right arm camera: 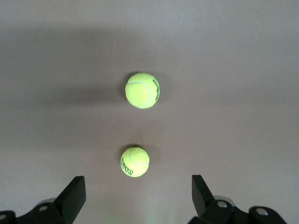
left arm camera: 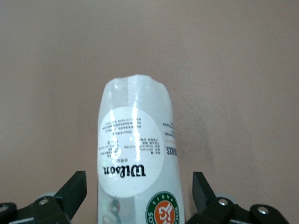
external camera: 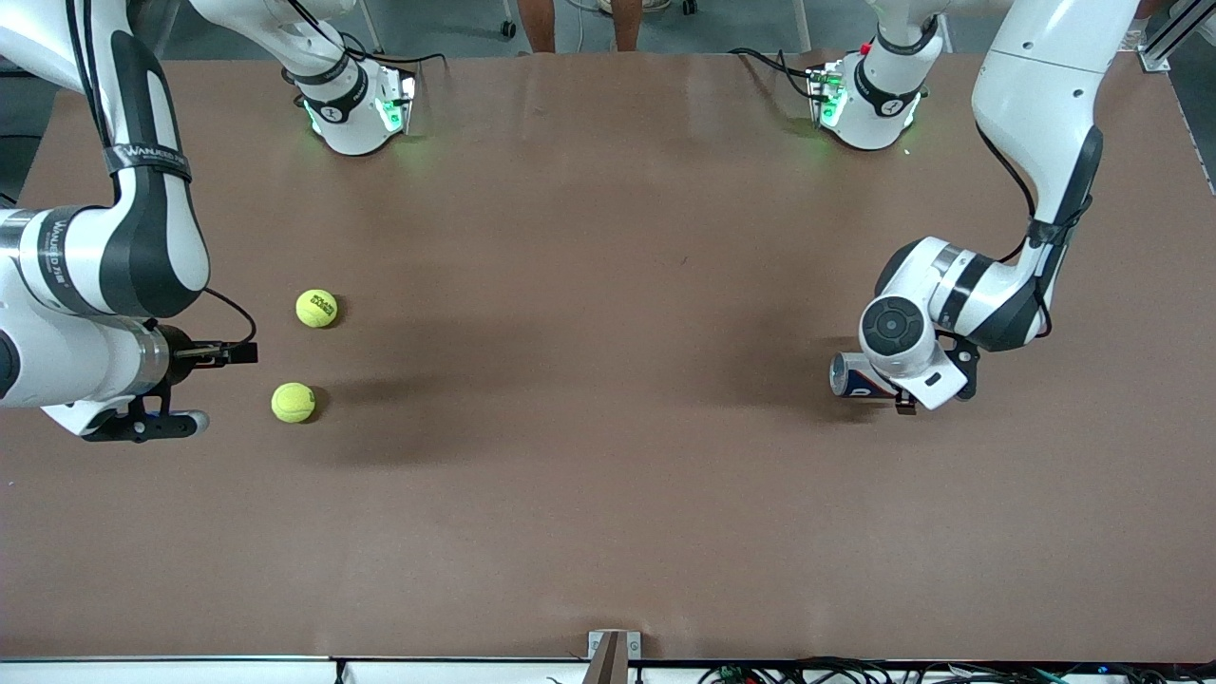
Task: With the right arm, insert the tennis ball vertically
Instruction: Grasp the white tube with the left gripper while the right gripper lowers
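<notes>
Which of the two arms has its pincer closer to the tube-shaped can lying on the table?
Left. The left pincer hangs open right over the can, one finger on each side. The right pincer is open by the two tennis balls at the right arm's end.

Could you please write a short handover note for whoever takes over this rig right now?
Right gripper: open, empty, over the table at the right arm's end, beside two tennis balls.
Left gripper: open, fingers either side of the ball can, which lies on the table at the left arm's end; not gripping.
Nearer tennis ball and farther tennis ball lie loose on the table.
Done: nothing picked.
Left: grasp a ball, get the can upright, insert.
</notes>
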`<action>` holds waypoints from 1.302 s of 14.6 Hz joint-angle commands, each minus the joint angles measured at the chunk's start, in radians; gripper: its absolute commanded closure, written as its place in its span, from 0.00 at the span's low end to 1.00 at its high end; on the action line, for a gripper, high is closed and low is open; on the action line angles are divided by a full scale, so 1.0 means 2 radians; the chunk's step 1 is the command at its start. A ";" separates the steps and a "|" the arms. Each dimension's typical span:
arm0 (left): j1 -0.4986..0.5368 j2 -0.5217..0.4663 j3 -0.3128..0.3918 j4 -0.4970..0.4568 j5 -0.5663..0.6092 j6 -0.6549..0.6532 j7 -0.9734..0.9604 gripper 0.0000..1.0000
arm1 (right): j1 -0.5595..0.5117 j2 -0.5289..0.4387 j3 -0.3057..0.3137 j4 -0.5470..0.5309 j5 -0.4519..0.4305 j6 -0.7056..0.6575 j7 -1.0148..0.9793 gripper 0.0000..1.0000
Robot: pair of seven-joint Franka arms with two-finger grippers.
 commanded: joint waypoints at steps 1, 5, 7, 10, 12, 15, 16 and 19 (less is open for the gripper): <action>-0.008 0.017 0.001 0.007 0.028 0.004 -0.027 0.00 | -0.010 0.010 0.002 0.005 -0.005 0.014 -0.004 0.00; -0.010 0.032 0.001 0.007 0.037 0.004 -0.029 0.00 | -0.012 0.012 0.002 0.005 -0.007 0.019 -0.003 0.00; -0.008 0.033 0.001 0.007 0.043 0.004 -0.038 0.07 | -0.013 0.016 0.003 -0.004 0.008 0.040 0.001 0.00; -0.003 0.030 0.000 0.009 0.041 0.004 -0.037 0.24 | -0.035 0.022 0.002 -0.036 0.054 0.088 -0.002 0.00; -0.001 0.031 0.000 0.018 0.035 0.003 -0.036 0.31 | -0.036 0.025 0.002 -0.071 0.054 0.137 -0.002 0.00; -0.001 0.030 -0.002 0.024 0.031 0.003 -0.031 0.31 | -0.038 0.026 0.002 -0.111 0.054 0.195 -0.002 0.00; 0.001 0.029 -0.006 0.029 0.022 0.003 -0.029 0.31 | -0.039 0.034 0.002 -0.111 0.055 0.197 0.000 0.00; 0.000 0.024 -0.011 0.071 -0.111 -0.002 0.063 0.32 | -0.038 0.048 0.003 -0.110 0.058 0.204 0.000 0.00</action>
